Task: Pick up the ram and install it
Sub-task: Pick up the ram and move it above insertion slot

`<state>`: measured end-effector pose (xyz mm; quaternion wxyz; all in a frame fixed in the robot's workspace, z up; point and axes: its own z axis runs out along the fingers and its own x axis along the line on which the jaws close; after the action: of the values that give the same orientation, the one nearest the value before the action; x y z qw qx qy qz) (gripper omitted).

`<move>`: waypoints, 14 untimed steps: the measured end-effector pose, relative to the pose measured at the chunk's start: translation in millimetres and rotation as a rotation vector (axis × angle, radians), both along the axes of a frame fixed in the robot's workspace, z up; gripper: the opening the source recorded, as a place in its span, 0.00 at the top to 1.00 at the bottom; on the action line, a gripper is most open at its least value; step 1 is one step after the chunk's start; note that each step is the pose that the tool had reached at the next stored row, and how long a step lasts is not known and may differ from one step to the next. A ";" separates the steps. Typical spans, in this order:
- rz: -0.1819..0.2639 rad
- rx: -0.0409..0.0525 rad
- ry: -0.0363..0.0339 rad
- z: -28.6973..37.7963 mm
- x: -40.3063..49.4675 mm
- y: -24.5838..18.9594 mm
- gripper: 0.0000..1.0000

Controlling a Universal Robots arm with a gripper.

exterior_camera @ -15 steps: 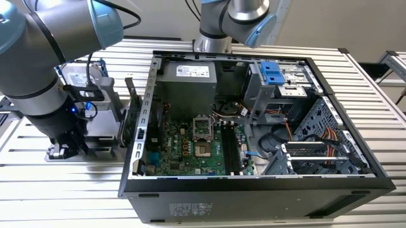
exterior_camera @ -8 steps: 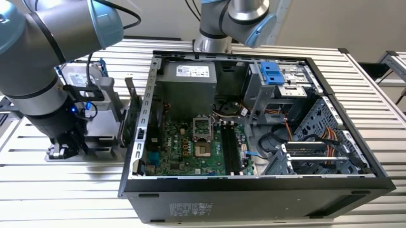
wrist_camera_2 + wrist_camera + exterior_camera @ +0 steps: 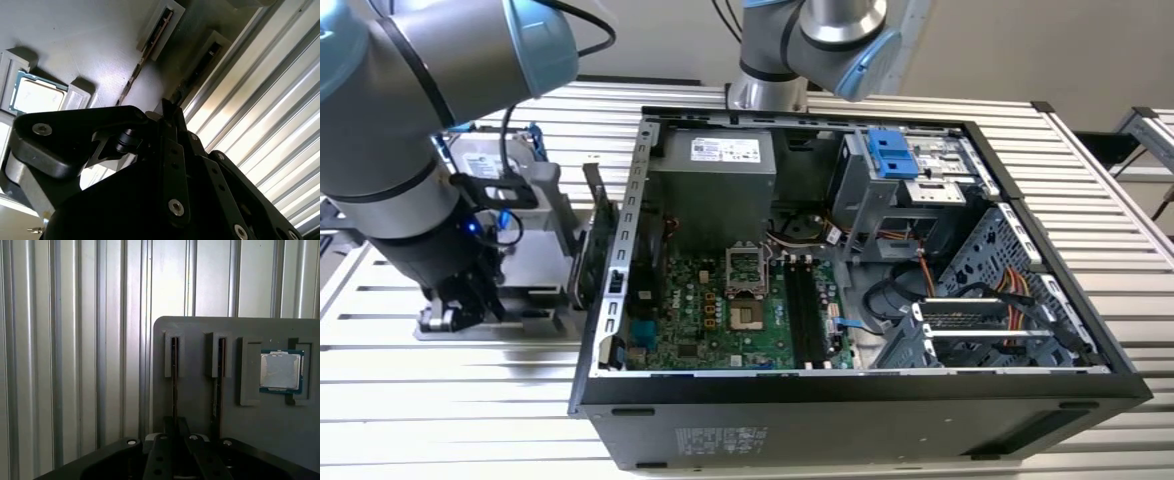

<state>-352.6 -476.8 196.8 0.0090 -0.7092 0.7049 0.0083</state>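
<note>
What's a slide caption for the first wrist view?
Gripper lined up with the ram standing in a grey holder, second stick and processor alongside.

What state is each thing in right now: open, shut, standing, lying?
Computer case: open, side off.
Ram: standing on edge in a grey holder slot, hand lined up with it.
Second ram stick: standing in the neighbouring slot.
Processor: lying flat in its pocket.
</note>
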 end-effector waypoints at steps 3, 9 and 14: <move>0.000 0.0001 -0.0001 2.3 0.0 0.0 1.00; 0.000 0.0000 0.0000 7.6 0.0 0.0 1.00; 0.000 0.0001 -0.0001 14.3 0.1 0.0 1.00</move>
<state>-352.5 -476.8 211.1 0.0091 -0.7093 0.7048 0.0083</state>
